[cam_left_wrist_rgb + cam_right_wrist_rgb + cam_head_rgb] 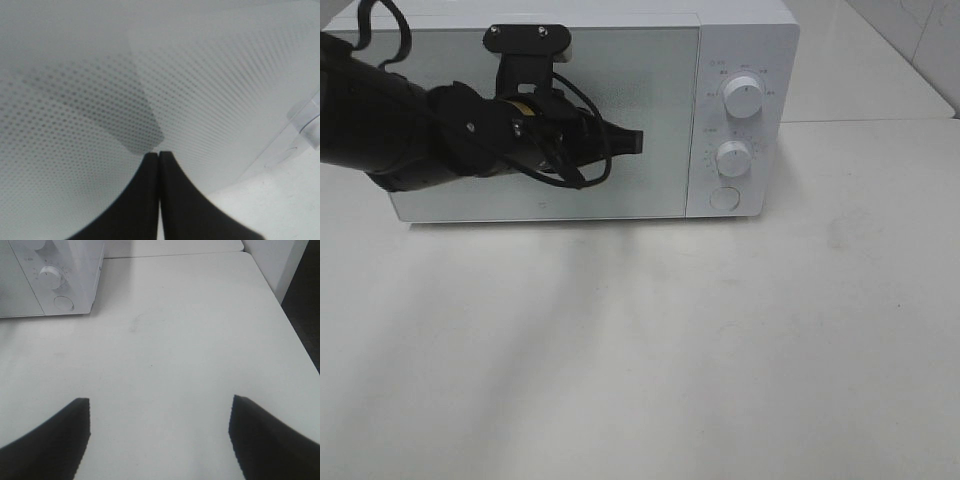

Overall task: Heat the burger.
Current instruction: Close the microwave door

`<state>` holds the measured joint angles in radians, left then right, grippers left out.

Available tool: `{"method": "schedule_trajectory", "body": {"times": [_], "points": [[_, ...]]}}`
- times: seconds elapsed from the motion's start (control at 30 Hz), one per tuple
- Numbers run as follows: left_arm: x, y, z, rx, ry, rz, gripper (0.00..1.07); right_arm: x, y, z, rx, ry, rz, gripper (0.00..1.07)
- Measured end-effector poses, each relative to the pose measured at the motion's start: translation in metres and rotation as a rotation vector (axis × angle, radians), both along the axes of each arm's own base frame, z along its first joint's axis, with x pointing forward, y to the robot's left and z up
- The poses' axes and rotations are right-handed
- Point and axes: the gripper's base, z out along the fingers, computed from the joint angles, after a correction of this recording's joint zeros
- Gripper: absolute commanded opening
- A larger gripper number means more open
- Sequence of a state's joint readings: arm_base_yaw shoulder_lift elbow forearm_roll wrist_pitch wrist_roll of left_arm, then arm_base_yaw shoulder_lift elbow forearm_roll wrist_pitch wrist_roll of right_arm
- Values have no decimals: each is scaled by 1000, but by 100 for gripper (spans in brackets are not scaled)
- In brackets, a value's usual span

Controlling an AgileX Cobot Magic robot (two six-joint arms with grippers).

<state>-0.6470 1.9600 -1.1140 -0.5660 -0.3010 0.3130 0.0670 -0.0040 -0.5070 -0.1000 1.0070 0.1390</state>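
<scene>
The burger is out of view in all frames. A white microwave [740,60] stands at the back of the table with its door [660,90] closed. My left gripper [638,143] is shut, fingertips pointing at the door's right part, close to its surface. In the left wrist view the shut left gripper [159,154] sits right against the dotted door glass [210,90]. My right gripper [160,412] is open over bare table, empty, and it does not show in the exterior high view.
Two round knobs [744,98] [733,157] and a round button [724,197] are on the microwave's right panel. The white table [720,340] spreads in front. The right wrist view shows the table's right edge [300,340] and the microwave's corner [75,285].
</scene>
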Motion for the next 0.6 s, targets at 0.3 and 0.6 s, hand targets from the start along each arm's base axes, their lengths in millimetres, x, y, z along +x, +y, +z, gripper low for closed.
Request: {"method": "schedule_trajectory", "body": {"times": [0.3,0.6], "points": [[-22,2,10,19,288,-131,84,0,0,0,1,0,1,75],[-54,4,16,80,560,-291,100,0,0,0,1,0,1,75]]}}
